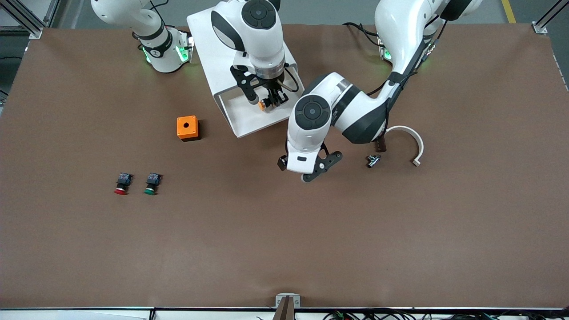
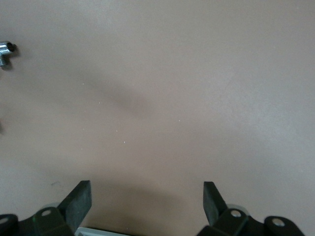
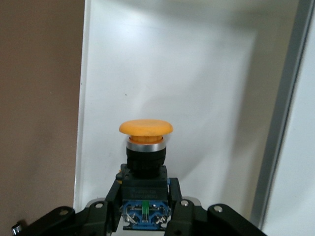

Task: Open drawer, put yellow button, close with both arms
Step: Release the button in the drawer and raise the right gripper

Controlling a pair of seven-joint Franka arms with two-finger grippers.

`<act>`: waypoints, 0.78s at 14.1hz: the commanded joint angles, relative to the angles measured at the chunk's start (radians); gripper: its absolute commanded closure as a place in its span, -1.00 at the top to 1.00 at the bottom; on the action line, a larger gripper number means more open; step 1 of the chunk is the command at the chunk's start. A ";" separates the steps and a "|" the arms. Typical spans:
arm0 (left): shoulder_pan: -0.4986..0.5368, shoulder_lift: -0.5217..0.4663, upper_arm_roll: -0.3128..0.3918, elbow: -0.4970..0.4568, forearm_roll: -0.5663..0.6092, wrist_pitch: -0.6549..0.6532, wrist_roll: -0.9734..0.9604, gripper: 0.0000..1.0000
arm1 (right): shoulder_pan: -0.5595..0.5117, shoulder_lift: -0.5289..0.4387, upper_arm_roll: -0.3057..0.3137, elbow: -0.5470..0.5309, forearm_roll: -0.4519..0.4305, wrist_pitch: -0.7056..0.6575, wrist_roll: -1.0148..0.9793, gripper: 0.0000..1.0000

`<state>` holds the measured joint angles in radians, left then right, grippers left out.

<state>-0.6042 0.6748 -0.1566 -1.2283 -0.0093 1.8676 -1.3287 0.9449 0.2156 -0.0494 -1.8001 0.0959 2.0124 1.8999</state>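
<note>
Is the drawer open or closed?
Open. The drawer sticks out of the cabinet, its white floor bare, with the right gripper holding the yellow button over it.

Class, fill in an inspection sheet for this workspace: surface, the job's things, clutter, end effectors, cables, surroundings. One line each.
Surface: brown table, bare over most of its area.
Job's things: drawer pulled open from the white cabinet; yellow button held over the drawer.
Clutter: red button beside green button; orange box; small metal fitting; white curved piece.
End effectors: right end effector shut on the yellow button; left end effector open, over bare table.
Cables: black cables near the left arm's base.
Surroundings: aluminium frame posts at the table corners.
</note>
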 commanded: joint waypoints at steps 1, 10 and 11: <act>0.006 -0.047 -0.004 -0.033 0.023 -0.010 -0.007 1.00 | 0.015 0.002 -0.012 0.008 -0.019 0.003 0.027 0.99; 0.004 -0.061 -0.004 -0.036 0.017 -0.012 -0.007 1.00 | -0.046 -0.036 -0.023 0.079 -0.039 -0.087 -0.302 1.00; 0.007 -0.063 -0.004 -0.040 0.014 -0.012 -0.007 1.00 | -0.060 -0.036 -0.023 0.108 -0.039 -0.134 -0.393 1.00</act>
<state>-0.6011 0.6433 -0.1566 -1.2335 -0.0093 1.8633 -1.3287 0.9252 0.1988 -0.0750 -1.7405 0.0621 1.9588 1.6433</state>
